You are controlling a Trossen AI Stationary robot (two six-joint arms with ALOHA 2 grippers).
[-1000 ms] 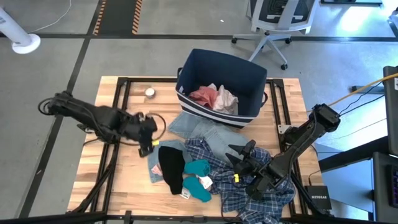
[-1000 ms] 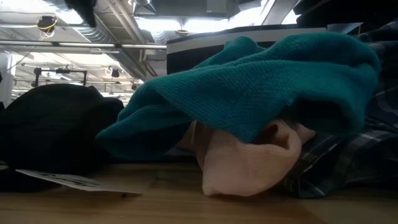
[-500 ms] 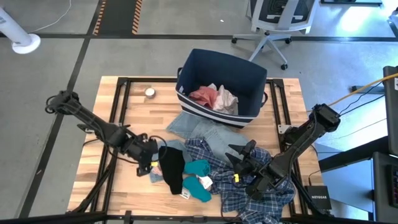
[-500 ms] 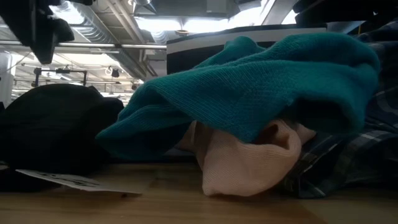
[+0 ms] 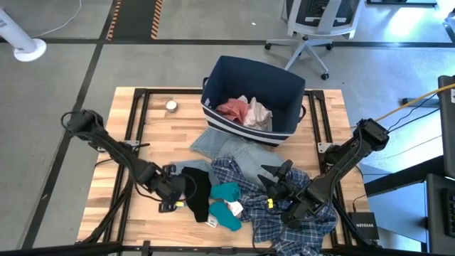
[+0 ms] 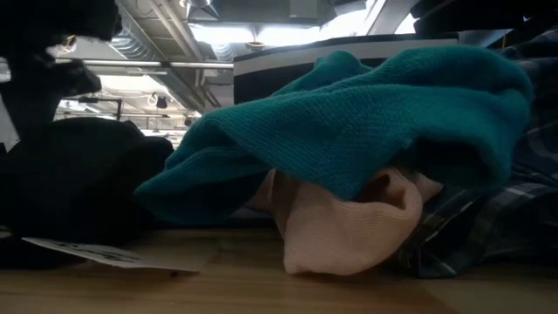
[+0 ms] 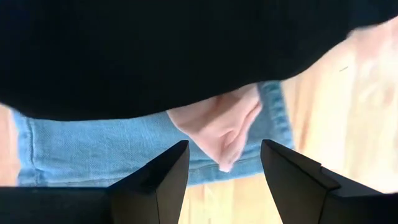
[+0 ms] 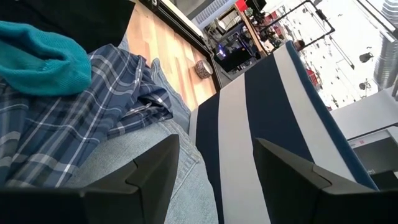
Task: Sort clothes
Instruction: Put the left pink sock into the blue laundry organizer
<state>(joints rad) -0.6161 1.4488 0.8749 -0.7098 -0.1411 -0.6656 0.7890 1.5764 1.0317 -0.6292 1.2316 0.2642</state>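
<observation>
A black garment lies near the table's front, with teal pieces to its right and a blue-white plaid shirt beyond them. Light blue denim lies before the bin. My left gripper is open and low at the black garment's left edge. In its wrist view its fingers stand on either side of the tip of a pink piece, which lies on a strip of denim under the black garment. My right gripper is open above the plaid shirt.
The navy bin with white stripes stands at the table's far middle and holds pink and white clothes. A small round object lies at the far left. A white tag lies by the black garment at the front.
My left gripper has gone toward the table's near edge and down, from the bare table at the left to the black garment's left edge. The clothes and my right arm have stayed still.
</observation>
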